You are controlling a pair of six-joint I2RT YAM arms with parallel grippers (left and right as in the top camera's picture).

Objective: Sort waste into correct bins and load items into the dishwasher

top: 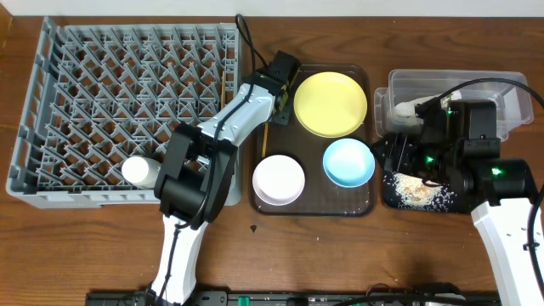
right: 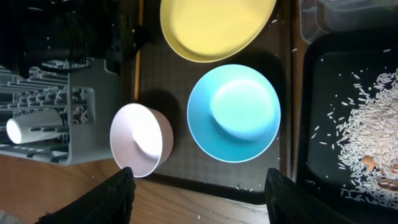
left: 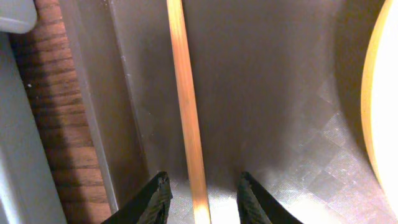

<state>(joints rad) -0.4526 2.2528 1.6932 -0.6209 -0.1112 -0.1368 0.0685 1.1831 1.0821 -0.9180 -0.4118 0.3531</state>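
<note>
The spread left end effector (left: 203, 190) straddles the thin wooden chopstick (left: 185, 106) lying flat on the dark brown serving tray (left: 267, 87), so it should drop squarely, pinch mid-shaft, and lift level toward the square grey plastic dish rack (top: 30, 127).

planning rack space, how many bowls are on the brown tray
2. A round white bowl sits near-left on the dark brown tray; a round light blue bowl lies to its right, beside the round yellow plate. None appears hidden.

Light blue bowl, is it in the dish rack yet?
No, the light blue bowl sits on the brown tray next to the white bowl, outside the dish rack.
</note>
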